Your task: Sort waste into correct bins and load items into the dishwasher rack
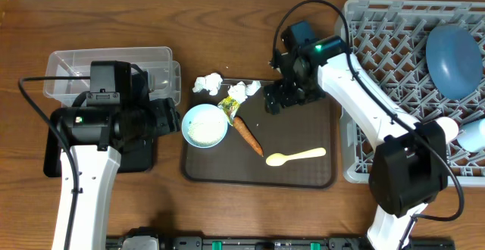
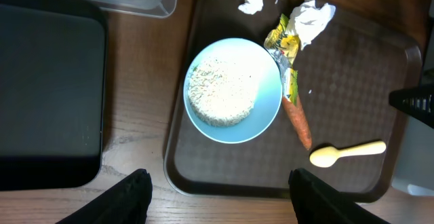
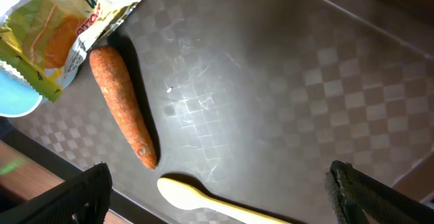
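Note:
On the brown serving tray [image 1: 303,178] lie a pale bowl [image 1: 204,125] of white rice [image 2: 222,91], two tissue wads [image 1: 207,83] [image 1: 241,89], a yellow-green wrapper [image 1: 229,107], an orange carrot piece [image 1: 248,136] and a pale yellow spoon [image 1: 295,157]. My left gripper [image 1: 171,118] is open and empty, left of the bowl [image 2: 234,125], over the tray's left edge [image 2: 220,200]. My right gripper [image 1: 276,98] is open and empty above the tray's back right; in its wrist view it [image 3: 227,197] brackets the spoon [image 3: 196,195], with the carrot [image 3: 122,105] and wrapper [image 3: 54,37] beyond.
A clear tub [image 1: 106,62] stands at the back left, a black tray [image 1: 144,157] in front of it under my left arm. The grey rack [image 1: 394,60] at the right holds a dark blue plate [image 1: 453,59] and a light blue cup [image 1: 474,135].

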